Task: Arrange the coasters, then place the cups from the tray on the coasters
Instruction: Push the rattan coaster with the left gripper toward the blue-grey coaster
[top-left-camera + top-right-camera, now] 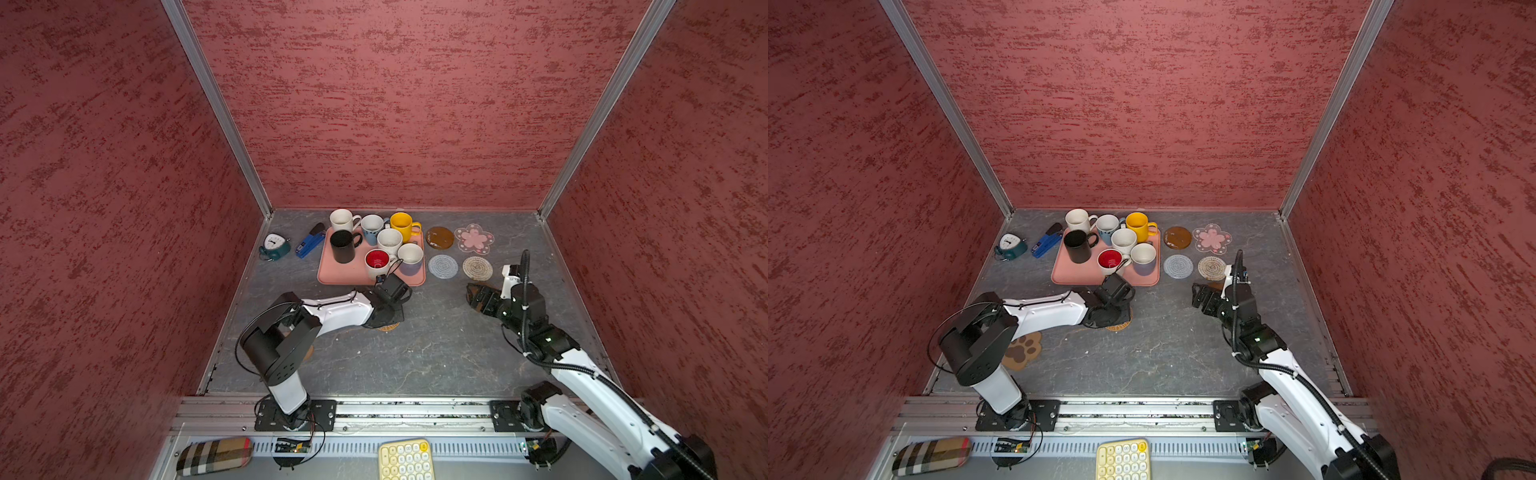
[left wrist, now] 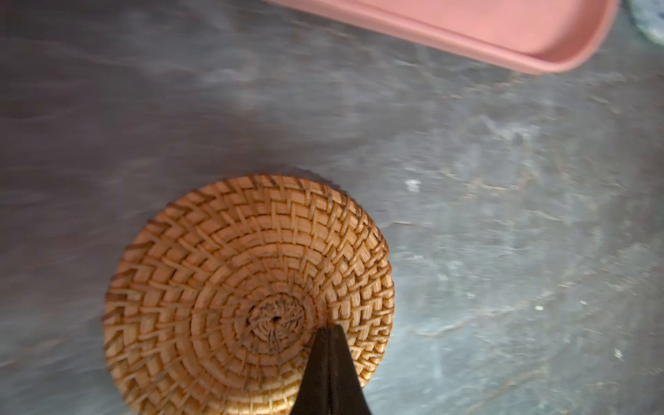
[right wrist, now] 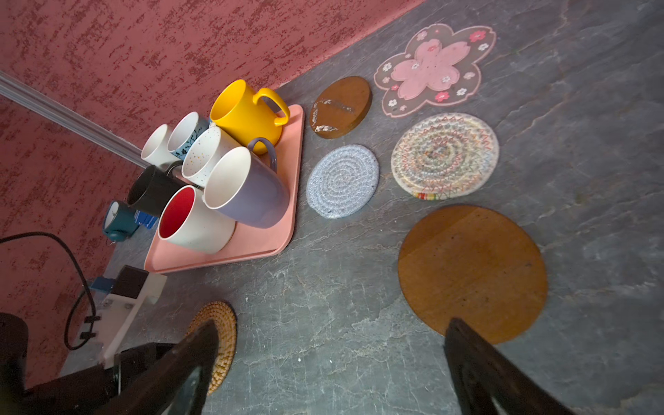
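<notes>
My left gripper is shut, with its joined tips pressing on the tan rattan coaster in front of the salmon tray. Several cups stand crowded on the tray: black, yellow, lavender and red-inside among them. Right of the tray lie an amber disc, the pink flower, grey crochet and beige woven coasters. My right gripper hangs open and empty beside a second amber disc. The paw-print coaster lies under the left arm.
A teal clock and a blue stapler sit left of the tray near the wall. A pale yellow keypad and a plaid case lie in front of the arm rail. Red walls close in three sides.
</notes>
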